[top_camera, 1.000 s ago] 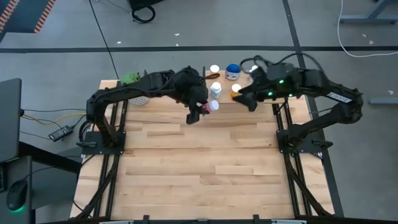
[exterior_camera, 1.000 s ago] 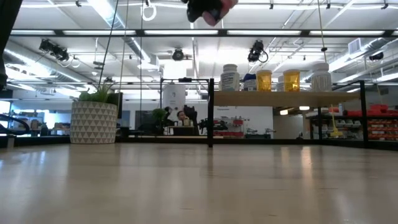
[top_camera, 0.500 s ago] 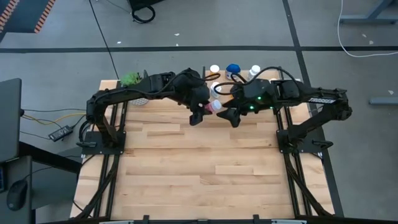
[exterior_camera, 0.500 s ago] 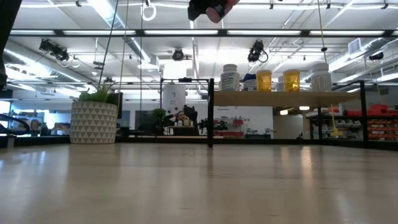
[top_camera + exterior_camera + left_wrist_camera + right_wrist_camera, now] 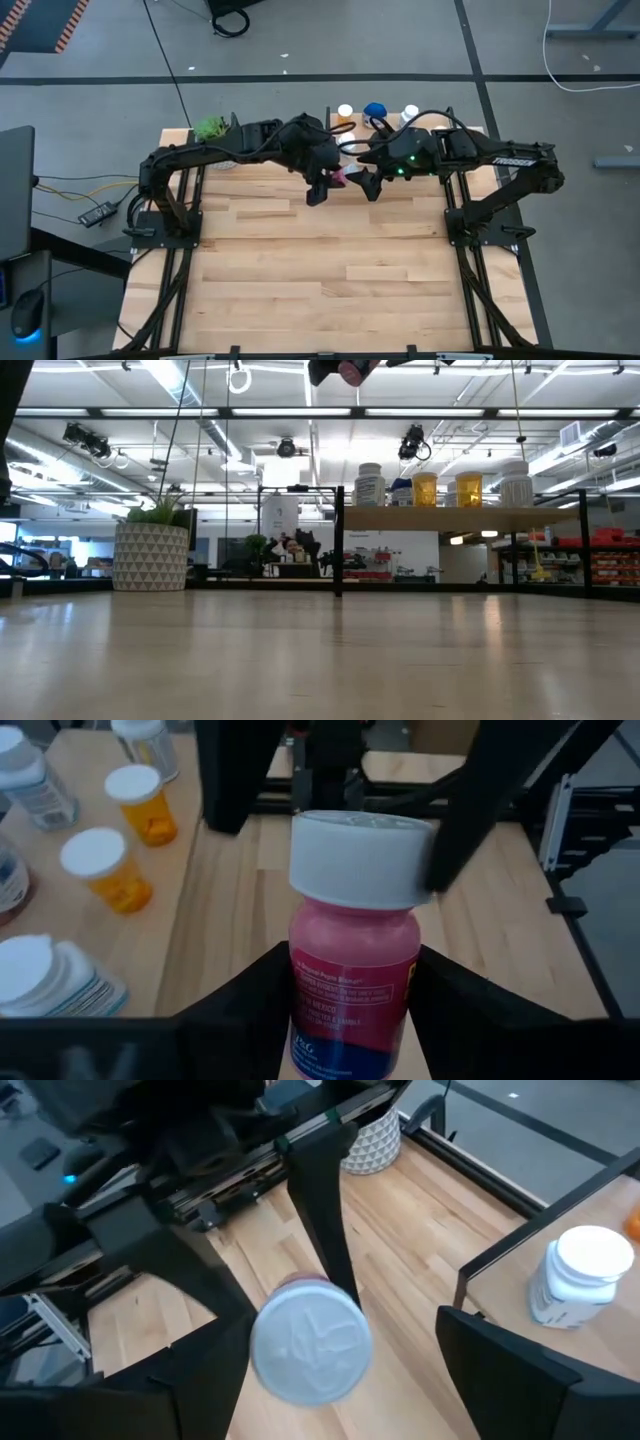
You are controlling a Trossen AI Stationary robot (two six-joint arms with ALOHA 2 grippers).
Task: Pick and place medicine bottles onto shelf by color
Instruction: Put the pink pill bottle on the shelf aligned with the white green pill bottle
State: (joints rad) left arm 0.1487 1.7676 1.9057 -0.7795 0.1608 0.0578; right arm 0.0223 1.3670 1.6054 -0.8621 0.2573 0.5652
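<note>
Shelf (image 5: 450, 517) already holds several bottles; left gripper (image 5: 350, 1010) clamps pink bottle (image 5: 355, 955) mid-air, right gripper (image 5: 340, 1370) open around its cap, handover pending.

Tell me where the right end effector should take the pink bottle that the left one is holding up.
Probably by the white cap. The left end effector clamps the pink bottle around its body, leaving only the cap end free. In the right wrist view that cap faces the open right end effector head-on, so come straight along the bottle's axis and close across the cap's round sides.
</note>
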